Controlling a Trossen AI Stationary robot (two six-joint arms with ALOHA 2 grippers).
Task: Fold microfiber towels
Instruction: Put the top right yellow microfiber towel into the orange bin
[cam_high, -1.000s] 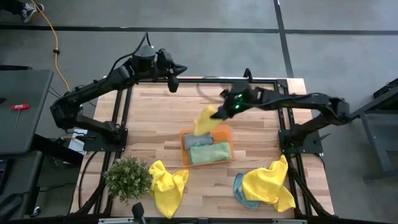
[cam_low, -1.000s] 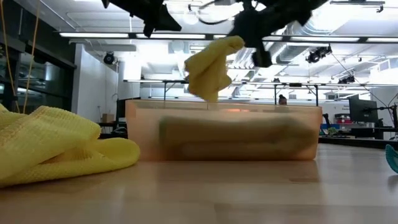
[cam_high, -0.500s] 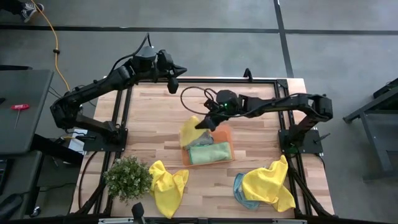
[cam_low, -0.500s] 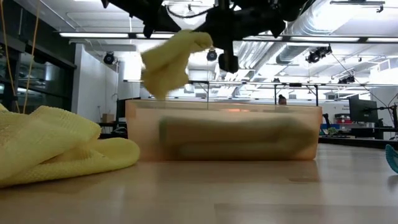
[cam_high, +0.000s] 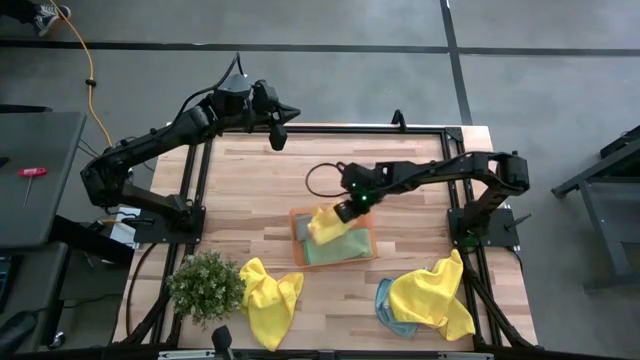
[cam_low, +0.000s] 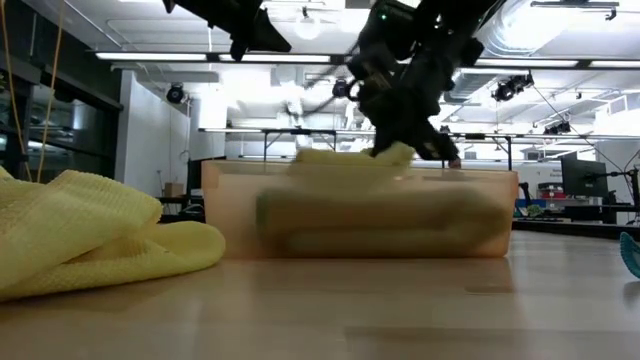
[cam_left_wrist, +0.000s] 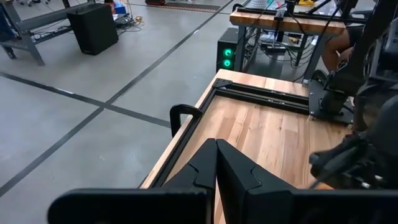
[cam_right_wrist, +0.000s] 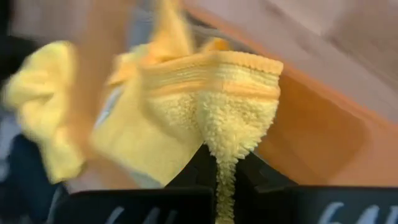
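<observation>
high view: right claw (cam_high: 343, 209) clamped on yellow towel (cam_high: 328, 222), towel draped below into orange tray (cam_high: 368, 244).

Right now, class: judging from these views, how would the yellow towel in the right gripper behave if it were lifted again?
The yellow towel, pinched by the right gripper over the orange tray, would probably hang limp: it bunches and folds around the pinch. Its fuzzy pile suggests it grips rather than slips. It looks light, sagging softly.
</observation>
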